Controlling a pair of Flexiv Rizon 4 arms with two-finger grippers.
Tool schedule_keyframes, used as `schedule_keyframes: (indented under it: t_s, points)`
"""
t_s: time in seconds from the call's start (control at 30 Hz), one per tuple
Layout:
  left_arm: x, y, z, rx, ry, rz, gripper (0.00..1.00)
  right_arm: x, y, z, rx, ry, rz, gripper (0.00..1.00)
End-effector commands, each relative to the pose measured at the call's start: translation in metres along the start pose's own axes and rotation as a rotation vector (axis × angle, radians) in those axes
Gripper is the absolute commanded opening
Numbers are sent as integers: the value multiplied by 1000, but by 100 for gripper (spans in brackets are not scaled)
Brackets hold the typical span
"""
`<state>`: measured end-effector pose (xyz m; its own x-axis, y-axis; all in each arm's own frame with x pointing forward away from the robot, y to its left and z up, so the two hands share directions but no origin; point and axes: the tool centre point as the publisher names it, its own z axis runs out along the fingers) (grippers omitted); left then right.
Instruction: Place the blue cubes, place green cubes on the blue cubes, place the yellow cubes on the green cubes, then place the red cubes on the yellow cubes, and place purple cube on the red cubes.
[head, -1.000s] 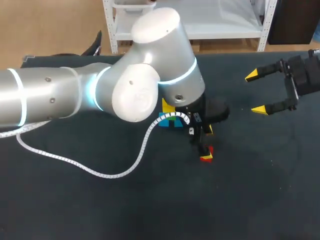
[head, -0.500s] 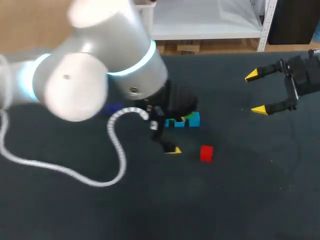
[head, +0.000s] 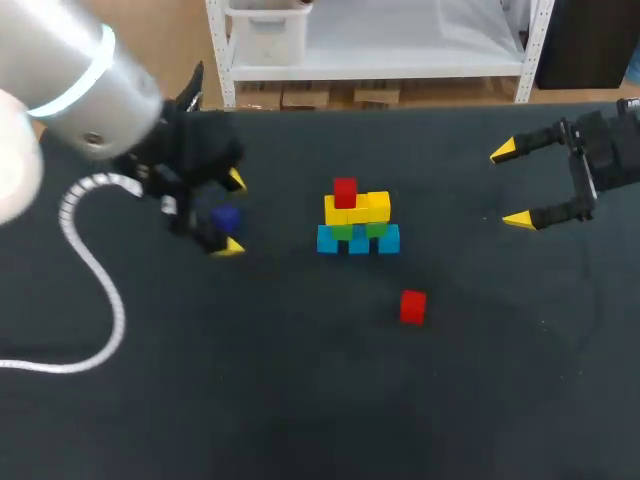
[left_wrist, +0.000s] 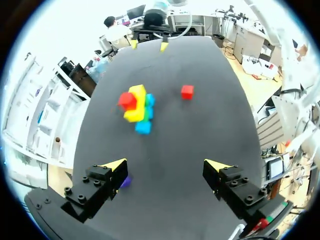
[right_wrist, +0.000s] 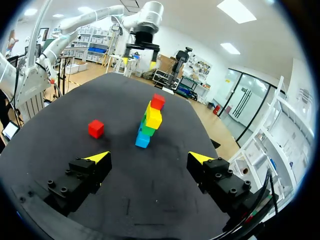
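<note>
A stack (head: 357, 222) stands mid-table: blue cubes (head: 358, 241) at the bottom, green (head: 362, 230) on them, yellow (head: 357, 208) above, and one red cube (head: 345, 190) on top. A second red cube (head: 412, 306) lies loose in front of it. At the left, the purple cube (head: 225, 218) lies on the table well below my open left gripper (head: 233, 214); in the left wrist view the purple cube (left_wrist: 125, 181) peeks out beside one finger of the gripper (left_wrist: 166, 165). My right gripper (head: 510, 186) hangs open and empty at the far right, with the stack (right_wrist: 149, 122) ahead of it (right_wrist: 149, 158).
The dark table (head: 300, 400) reaches the front and both sides. A white cable (head: 95, 270) trails from my left arm over the table's left part. Shelving stands past the far edge.
My left arm has swung from the loose red cube, past the stack, to the purple cube at the left, uncovering the stack. The right arm has not moved.
</note>
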<state>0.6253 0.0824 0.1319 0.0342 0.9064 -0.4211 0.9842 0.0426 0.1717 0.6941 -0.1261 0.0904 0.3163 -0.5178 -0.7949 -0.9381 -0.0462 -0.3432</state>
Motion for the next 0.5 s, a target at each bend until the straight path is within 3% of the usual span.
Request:
schedule_keyframes:
  t_s: [0.03,0.3,0.47,0.5]
  points:
    - [19,31,2,57,-44,34,100,0,0,0,0,1,1,100]
    - [22,63,22,107,-64,61,100,0,0,0,0,1,1,100]
    - [21,69,32,132,-71,70,100,0,0,0,0,1,1,100]
    - [21,69,32,132,-71,70,100,-3,1,2,-28,-35,-71,100]
